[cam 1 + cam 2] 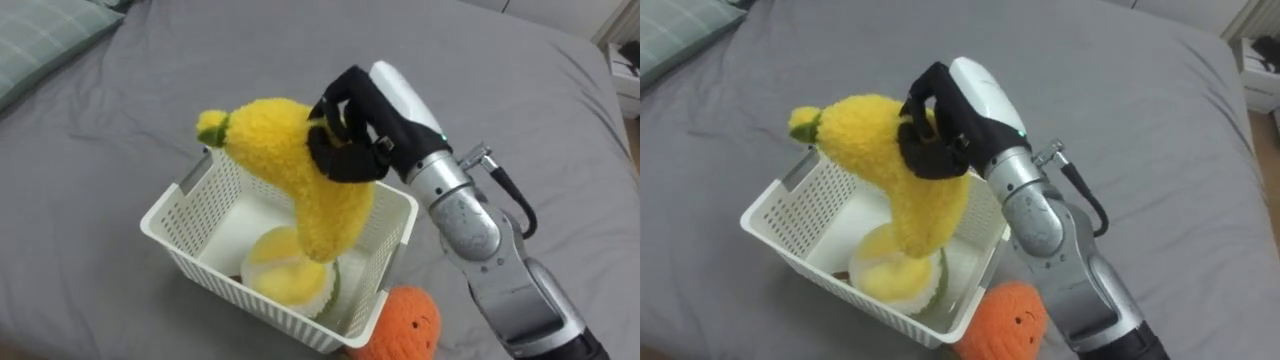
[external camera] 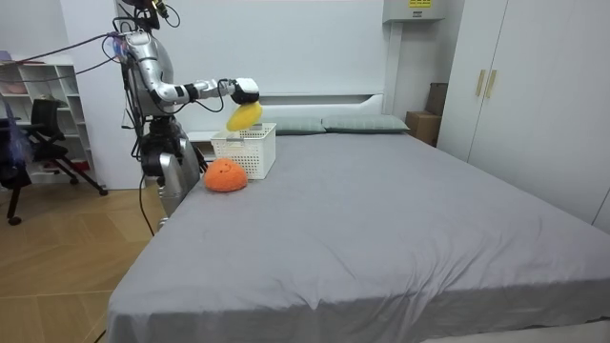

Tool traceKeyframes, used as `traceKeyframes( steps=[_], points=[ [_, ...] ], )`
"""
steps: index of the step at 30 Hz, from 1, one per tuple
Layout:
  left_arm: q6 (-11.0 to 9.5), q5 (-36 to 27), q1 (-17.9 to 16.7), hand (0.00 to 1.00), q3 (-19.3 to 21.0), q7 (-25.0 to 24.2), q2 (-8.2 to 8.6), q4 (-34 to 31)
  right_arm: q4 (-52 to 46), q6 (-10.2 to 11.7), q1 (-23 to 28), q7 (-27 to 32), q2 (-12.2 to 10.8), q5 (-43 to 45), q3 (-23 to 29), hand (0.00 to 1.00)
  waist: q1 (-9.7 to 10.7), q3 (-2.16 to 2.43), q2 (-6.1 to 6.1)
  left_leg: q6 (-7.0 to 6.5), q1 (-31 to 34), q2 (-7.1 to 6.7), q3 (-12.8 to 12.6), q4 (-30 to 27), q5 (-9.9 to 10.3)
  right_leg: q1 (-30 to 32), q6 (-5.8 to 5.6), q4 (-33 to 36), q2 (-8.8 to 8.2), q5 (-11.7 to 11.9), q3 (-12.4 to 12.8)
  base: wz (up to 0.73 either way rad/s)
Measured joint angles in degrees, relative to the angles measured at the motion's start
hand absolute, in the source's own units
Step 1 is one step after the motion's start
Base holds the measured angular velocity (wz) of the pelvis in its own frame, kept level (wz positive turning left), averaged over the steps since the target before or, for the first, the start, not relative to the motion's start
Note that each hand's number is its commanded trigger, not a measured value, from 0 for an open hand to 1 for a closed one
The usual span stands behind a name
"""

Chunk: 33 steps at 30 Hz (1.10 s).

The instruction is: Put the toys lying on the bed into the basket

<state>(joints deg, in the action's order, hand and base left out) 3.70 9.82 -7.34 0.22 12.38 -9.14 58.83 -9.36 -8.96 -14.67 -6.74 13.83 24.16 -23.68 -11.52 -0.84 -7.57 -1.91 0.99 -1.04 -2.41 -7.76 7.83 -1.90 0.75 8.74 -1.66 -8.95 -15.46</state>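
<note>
A yellow plush banana (image 1: 295,175) (image 1: 885,170) (image 2: 244,116) hangs over the white plastic basket (image 1: 195,215) (image 1: 790,205) (image 2: 250,150), its lower end dipping inside. My right hand (image 1: 350,130) (image 1: 940,125) (image 2: 245,91) is shut on the banana's middle, black fingers curled round it. A pale yellow plush toy (image 1: 285,272) (image 1: 895,275) lies in the basket under the banana. An orange round plush toy (image 1: 405,322) (image 1: 1005,320) (image 2: 225,176) rests on the grey bed against the basket's near right corner.
The grey bed (image 1: 330,50) (image 2: 381,219) stretches beyond the basket. A green checked pillow (image 1: 40,40) (image 1: 670,35) lies at the far left. In the room view I stand at the bed's head corner, with shelves (image 2: 38,86) and a chair (image 2: 43,124) behind.
</note>
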Motion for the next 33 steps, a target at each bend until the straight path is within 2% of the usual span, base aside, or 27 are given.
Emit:
traceKeyframes(
  steps=[6,9,10,11,12,13,33],
  points=[
    [0.0,0.1,-0.1,0.00,-0.5,0.8,0.01,-1.4,5.8,0.0,0.1,-1.7,-0.5,3.4,-1.8,1.00,-1.7,-0.01,0.03,-0.01,0.4,0.04,-0.1,0.0,0.0,0.3,0.00,0.0,-0.08,0.0,-0.4,-0.01],
    [0.0,0.0,-0.2,0.00,-0.5,1.0,-0.01,-1.5,7.3,-0.6,2.0,-3.4,-0.6,6.0,-2.2,1.00,-2.5,-0.02,0.14,-0.01,0.4,0.03,-0.1,-0.1,0.0,0.3,-0.01,0.0,-0.08,0.0,-0.5,0.00],
    [0.0,-0.1,-0.2,0.00,-0.5,1.0,-0.01,-1.5,7.6,-0.6,2.8,-3.6,-0.6,6.6,-2.2,0.64,-2.6,-0.04,0.19,-0.01,0.4,0.02,0.0,0.0,0.0,0.3,-0.01,0.0,-0.08,0.0,-0.5,0.00],
    [0.0,0.0,-0.1,0.00,-0.5,1.1,-0.01,-1.5,8.5,-0.6,3.0,-4.1,-0.7,7.1,-2.2,0.18,-2.6,-0.05,0.27,-0.01,0.5,0.01,0.1,0.0,0.0,0.3,-0.01,0.0,-0.08,0.0,-0.5,0.00],
    [0.0,-0.1,-0.1,0.00,-0.5,1.1,-0.01,-1.5,8.9,-0.7,3.0,-4.3,-0.7,7.3,-2.2,0.04,-2.6,-0.06,0.32,-0.01,0.5,0.01,0.1,0.0,0.0,0.3,-0.01,0.0,-0.08,0.0,-0.5,0.00],
    [0.0,-0.1,-0.1,0.00,-0.5,1.2,0.00,-1.5,9.6,-0.7,3.0,-4.7,-0.7,7.6,-2.2,0.00,-2.7,-0.06,0.38,-0.01,0.5,0.01,0.1,0.0,0.0,0.3,-0.01,0.0,-0.07,0.0,-0.5,0.00],
    [0.0,-0.1,-0.2,0.00,-0.3,1.6,0.00,-1.5,11.7,-0.4,3.0,-7.8,-0.7,10.0,-1.2,0.00,-2.1,0.09,0.16,-0.01,0.4,0.02,0.1,0.0,0.0,0.1,-0.01,0.0,-0.04,0.0,-0.3,0.00]
  ],
)
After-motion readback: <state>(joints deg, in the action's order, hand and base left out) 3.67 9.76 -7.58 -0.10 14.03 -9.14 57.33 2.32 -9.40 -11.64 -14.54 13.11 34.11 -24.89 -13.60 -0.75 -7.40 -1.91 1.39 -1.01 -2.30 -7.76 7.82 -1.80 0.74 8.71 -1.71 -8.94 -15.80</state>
